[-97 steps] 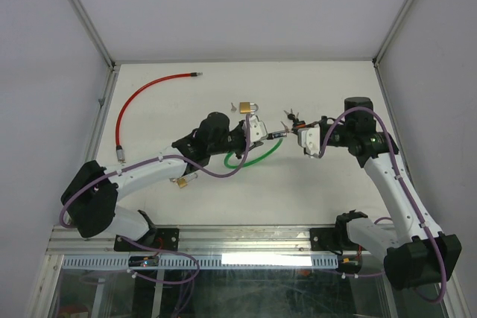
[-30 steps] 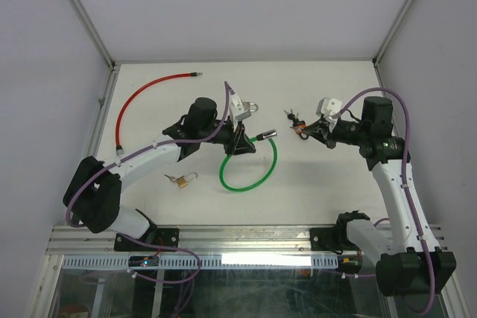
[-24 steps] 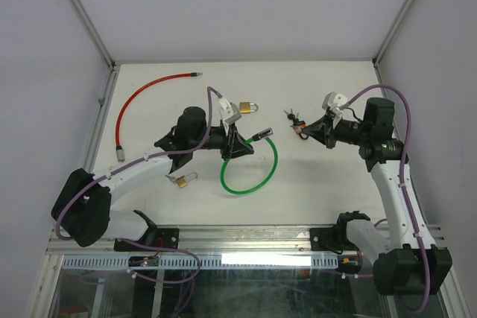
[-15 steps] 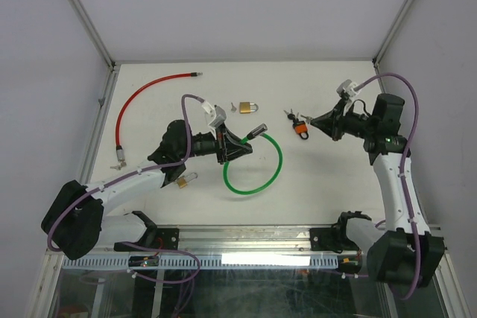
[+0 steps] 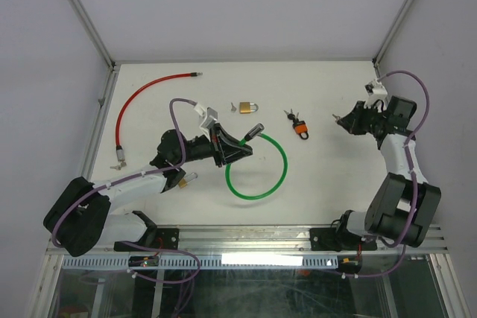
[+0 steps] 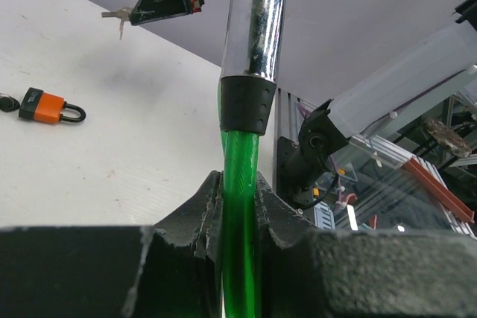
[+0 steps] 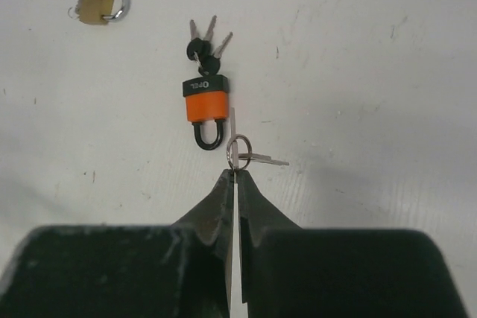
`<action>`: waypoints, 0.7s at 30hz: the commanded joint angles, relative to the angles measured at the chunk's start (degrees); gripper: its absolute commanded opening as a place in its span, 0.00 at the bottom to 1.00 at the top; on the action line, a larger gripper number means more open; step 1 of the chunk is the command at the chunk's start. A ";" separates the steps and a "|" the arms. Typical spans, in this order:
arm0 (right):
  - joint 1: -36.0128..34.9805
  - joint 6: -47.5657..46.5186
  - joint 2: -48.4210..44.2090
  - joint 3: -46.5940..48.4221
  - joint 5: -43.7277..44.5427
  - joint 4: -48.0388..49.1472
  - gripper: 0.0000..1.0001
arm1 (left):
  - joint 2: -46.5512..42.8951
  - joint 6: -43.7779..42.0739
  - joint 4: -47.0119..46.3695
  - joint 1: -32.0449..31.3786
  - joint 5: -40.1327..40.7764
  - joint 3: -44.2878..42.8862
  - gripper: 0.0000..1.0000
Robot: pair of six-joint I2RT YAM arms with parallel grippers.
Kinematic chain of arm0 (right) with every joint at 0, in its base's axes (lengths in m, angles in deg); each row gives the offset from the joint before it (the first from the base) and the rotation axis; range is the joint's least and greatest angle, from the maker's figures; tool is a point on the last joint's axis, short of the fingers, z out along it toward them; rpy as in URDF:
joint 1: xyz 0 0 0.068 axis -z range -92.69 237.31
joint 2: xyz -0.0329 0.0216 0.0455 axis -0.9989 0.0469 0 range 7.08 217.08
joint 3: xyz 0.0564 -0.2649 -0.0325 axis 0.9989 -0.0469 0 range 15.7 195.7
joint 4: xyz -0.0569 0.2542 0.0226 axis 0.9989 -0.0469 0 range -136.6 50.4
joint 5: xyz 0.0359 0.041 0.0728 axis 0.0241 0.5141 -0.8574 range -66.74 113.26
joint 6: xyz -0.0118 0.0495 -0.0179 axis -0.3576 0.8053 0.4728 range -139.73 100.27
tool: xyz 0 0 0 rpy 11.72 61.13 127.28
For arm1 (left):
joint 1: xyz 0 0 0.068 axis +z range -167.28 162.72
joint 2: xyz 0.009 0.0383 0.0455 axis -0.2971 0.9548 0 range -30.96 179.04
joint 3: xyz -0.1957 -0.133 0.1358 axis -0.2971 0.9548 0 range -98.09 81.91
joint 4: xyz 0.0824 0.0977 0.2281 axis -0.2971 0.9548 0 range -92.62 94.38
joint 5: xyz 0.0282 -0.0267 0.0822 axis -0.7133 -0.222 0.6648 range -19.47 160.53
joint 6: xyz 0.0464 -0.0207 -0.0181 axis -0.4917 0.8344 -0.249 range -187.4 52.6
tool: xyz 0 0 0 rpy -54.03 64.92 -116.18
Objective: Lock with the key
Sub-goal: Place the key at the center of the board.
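The small key (image 7: 261, 159) hung on its ring from the tips of the right claw (image 7: 235, 173), which was closed on it. It was held above the bench (image 5: 320, 184) at the right side and sat in no lock. The green cable (image 5: 285, 163) was pinched just below its chrome end (image 6: 253, 27) by the left claw (image 6: 238, 188), which was closed on it, the end pointing up and the loop trailing onto the bench. Key and chrome end were well apart. By my reading both pieces were in hand and the joining was already done: the key had been brought to the lock, used and taken away. An orange padlock (image 7: 204, 106) with its own bunch of keys (image 7: 203, 42) lay between the two claws, with a brass padlock (image 5: 247, 106) beyond it and a red cable (image 5: 138, 98) at the far left, none of them touched by either claw.
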 commanded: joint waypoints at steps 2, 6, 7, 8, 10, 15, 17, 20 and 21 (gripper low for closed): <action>0.25 4.10 7.43 1.46 4.67 2.92 0.03 | -0.39 4.36 -9.64 -0.15 -0.97 0.31 0.00; 0.23 4.63 12.98 2.98 5.10 1.92 0.04 | -1.95 4.62 -9.77 -0.09 -0.71 1.09 0.00; 0.24 4.64 14.01 3.24 4.85 1.77 0.05 | -2.22 4.71 -9.75 -0.06 -0.68 1.19 0.00; 0.18 4.64 14.92 3.55 4.64 1.48 0.06 | -2.46 4.82 -9.79 -0.13 -0.56 1.38 0.00; 0.17 4.15 16.10 4.18 4.28 0.71 0.08 | -2.57 5.38 -10.03 -0.06 -0.58 1.51 0.00; 0.15 2.67 13.88 4.57 4.23 0.01 0.31 | -1.25 7.86 -11.94 -0.10 -0.60 1.71 0.00; 0.23 1.75 11.20 4.58 5.12 0.02 0.44 | -0.35 9.27 -12.01 -0.11 -0.85 1.25 0.00; 0.23 -0.74 5.05 3.94 2.77 -0.21 0.50 | 0.42 10.41 -11.35 -0.19 -1.37 0.27 0.00; 0.23 -2.04 2.74 3.61 0.29 -0.60 0.50 | 0.49 10.55 -11.33 -0.23 -1.32 0.17 0.00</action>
